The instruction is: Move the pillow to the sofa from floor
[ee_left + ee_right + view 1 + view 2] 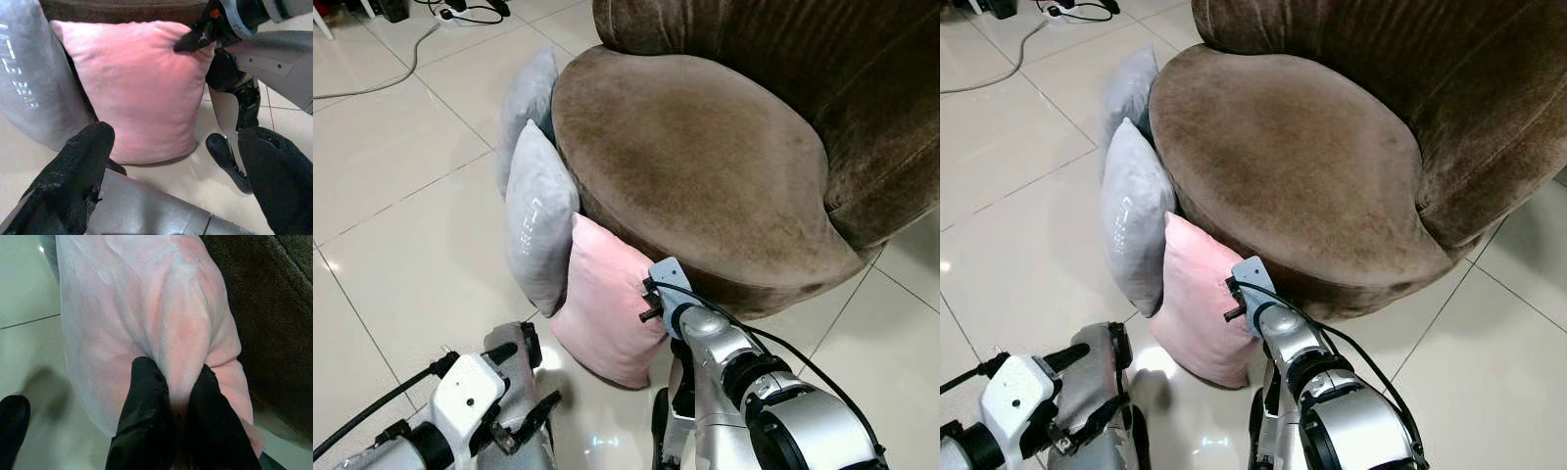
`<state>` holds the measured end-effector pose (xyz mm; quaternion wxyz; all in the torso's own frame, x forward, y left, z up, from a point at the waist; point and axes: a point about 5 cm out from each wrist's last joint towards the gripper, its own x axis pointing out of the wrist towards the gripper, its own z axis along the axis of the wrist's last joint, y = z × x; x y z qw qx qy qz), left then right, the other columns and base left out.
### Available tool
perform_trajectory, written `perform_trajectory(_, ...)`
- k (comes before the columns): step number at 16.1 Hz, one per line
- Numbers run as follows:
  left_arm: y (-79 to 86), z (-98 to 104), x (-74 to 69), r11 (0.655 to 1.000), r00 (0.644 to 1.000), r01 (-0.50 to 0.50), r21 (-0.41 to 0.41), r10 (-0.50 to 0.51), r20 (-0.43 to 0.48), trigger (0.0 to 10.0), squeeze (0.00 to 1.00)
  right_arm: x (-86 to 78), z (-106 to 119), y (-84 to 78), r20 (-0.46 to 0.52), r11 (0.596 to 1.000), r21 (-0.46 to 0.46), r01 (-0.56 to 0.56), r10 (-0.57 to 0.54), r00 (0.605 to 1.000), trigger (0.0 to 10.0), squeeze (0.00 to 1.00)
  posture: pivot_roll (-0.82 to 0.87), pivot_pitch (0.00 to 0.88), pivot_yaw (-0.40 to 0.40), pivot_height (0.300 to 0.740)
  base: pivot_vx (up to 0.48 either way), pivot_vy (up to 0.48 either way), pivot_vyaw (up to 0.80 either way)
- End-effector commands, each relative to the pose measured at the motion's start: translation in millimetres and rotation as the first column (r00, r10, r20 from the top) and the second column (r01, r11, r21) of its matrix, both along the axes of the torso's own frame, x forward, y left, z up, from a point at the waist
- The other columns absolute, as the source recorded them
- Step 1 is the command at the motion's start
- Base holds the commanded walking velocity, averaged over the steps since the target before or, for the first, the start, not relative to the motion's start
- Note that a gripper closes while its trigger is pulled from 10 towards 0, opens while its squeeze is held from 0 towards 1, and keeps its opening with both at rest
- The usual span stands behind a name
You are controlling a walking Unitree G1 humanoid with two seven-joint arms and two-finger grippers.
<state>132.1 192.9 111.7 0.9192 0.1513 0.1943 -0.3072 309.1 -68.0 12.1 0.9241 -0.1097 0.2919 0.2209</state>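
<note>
Soft pink square pillow [603,304] stands upright on the glossy white tiled floor [401,235], leaning against the front of the round brown velvet sofa [695,157]. It has not been lifted; its lower edge rests on the tiles.

Right gripper [178,391]: two black fingers [146,396] pinched together on a raised fold of the pink fabric along the pillow's edge nearest the sofa. Fabric is bunched and creased between them. Right arm reaches forward and down to the pillow's right side.

Left gripper [176,161]: fingers spread wide, nothing between them. It is low, near the floor, in front of the pillow and apart from it, pointed at its face.

Two grey pillows also stand against the sofa's left side: the nearer grey pillow with white stitched markings [540,217] is just beside the pink one, touching it; the farther plain grey pillow [527,103] is behind that.

Grey cable [382,83] and black cords [470,12] lie on the tiles far off at upper left.
</note>
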Motion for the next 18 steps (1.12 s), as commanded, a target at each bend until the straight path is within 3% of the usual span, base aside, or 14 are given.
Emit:
perform_trajectory(1,-1.8,-1,-1.9,1.000,1.000,-0.002,0.001,0.002,-0.006,10.0,0.55,-9.5,-10,-1.2,-0.046,1.000,0.011,-0.021,0.021,0.999,0.0,0.00,0.20,0.174,-0.079,0.500,0.000,0.000,0.00)
perform_trajectory(4,-3.2,-2,4.2,1.000,0.999,-0.019,-0.002,0.019,0.031,10.0,0.55,-13.9,-12,-7.0,-0.076,0.987,0.082,-0.137,0.143,0.987,0.0,0.00,0.19,0.137,-0.079,0.500,0.000,0.000,0.00)
perform_trajectory(8,-0.6,0,24.4,0.997,0.989,-0.075,-0.006,0.075,0.130,10.0,0.54,-15.6,3,-50.6,-0.002,0.963,0.196,-0.186,0.190,0.982,0.0,0.00,0.15,0.047,-0.068,0.500,0.000,0.000,0.00)
perform_trajectory(10,0.7,3,38.8,0.991,0.971,-0.131,-0.020,0.132,0.201,10.0,0.55,-23.1,45,-78.8,0.127,0.926,0.333,-0.176,0.141,0.982,0.0,0.00,0.13,0.000,-0.048,0.500,0.000,0.000,0.00)
perform_trajectory(12,0.6,5,45.5,0.986,0.958,-0.160,-0.042,0.165,0.233,10.0,0.55,-26.8,76,-92.2,0.223,0.902,0.384,-0.198,0.118,0.968,0.0,0.00,0.11,0.000,-0.034,0.500,0.000,0.000,0.00)
perform_trajectory(14,-2.4,10,51.5,0.982,0.946,-0.173,-0.072,0.186,0.264,10.0,0.55,-28.8,124,-106.6,0.352,0.854,0.459,-0.243,0.076,0.933,0.0,0.00,0.10,0.000,-0.021,0.500,0.000,0.000,0.00)
perform_trajectory(16,-7.4,15,62.0,0.977,0.928,-0.186,-0.101,0.208,0.308,10.0,0.55,-30.9,191,-117.0,0.512,0.781,0.531,-0.329,0.013,0.859,0.0,0.00,0.09,0.000,-0.015,0.500,0.000,0.000,0.00)
perform_trajectory(17,-8.9,17,65.7,0.975,0.922,-0.192,-0.109,0.217,0.321,10.0,0.55,-28.8,213,-119.3,0.567,0.764,0.543,-0.350,-0.025,0.823,0.0,0.00,0.09,0.000,-0.016,0.500,0.000,0.000,0.00)
perform_trajectory(18,-10.3,20,69.3,0.973,0.911,-0.198,-0.119,0.227,0.343,10.0,0.54,-19.8,238,-125.3,0.616,0.773,0.549,-0.318,-0.117,0.779,0.0,0.00,0.09,0.000,-0.021,0.500,0.000,0.000,0.00)
